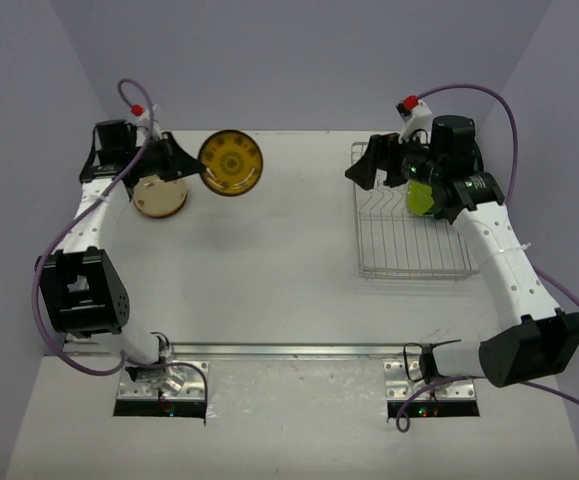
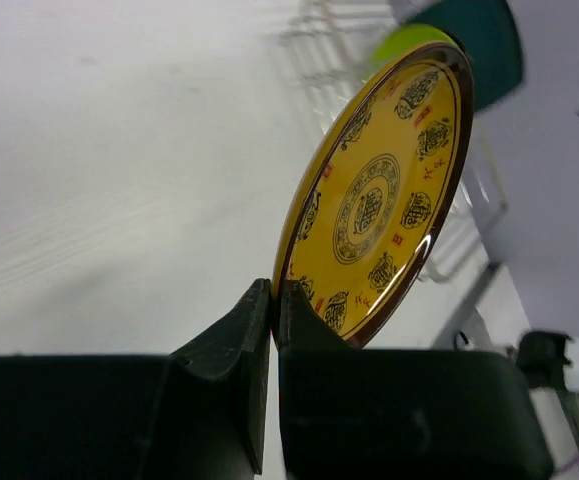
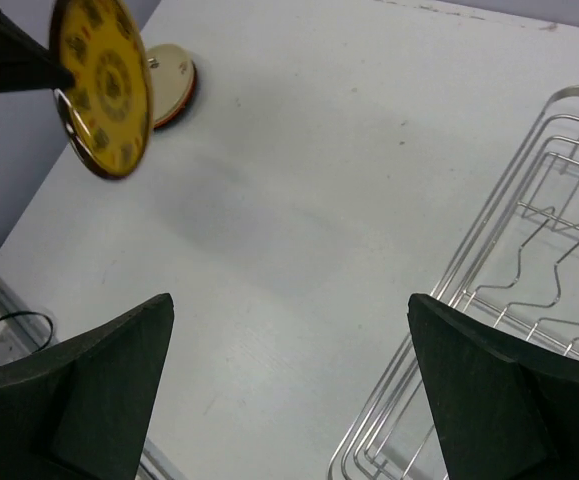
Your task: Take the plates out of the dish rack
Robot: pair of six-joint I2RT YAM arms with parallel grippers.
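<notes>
My left gripper (image 1: 191, 165) is shut on the rim of a yellow plate (image 1: 231, 162) with dark medallions, holding it on edge above the table's far left. In the left wrist view the fingers (image 2: 254, 320) pinch the lower edge of the yellow plate (image 2: 379, 195). The silver wire dish rack (image 1: 409, 250) stands at the right, with a green plate (image 1: 419, 198) upright in its far end, partly hidden by my right arm. My right gripper (image 1: 371, 172) hangs open and holds nothing at the rack's far left corner. Its wrist view shows the rack's rim (image 3: 489, 260) and the gripper (image 3: 289, 310) over bare table.
A low stack of plates (image 1: 159, 196), cream on top with a reddish rim, lies on the table just below my left gripper, and shows as the stack (image 3: 174, 85) in the right wrist view. A dark teal shape (image 2: 489, 40) shows behind the green plate (image 2: 409, 40).
</notes>
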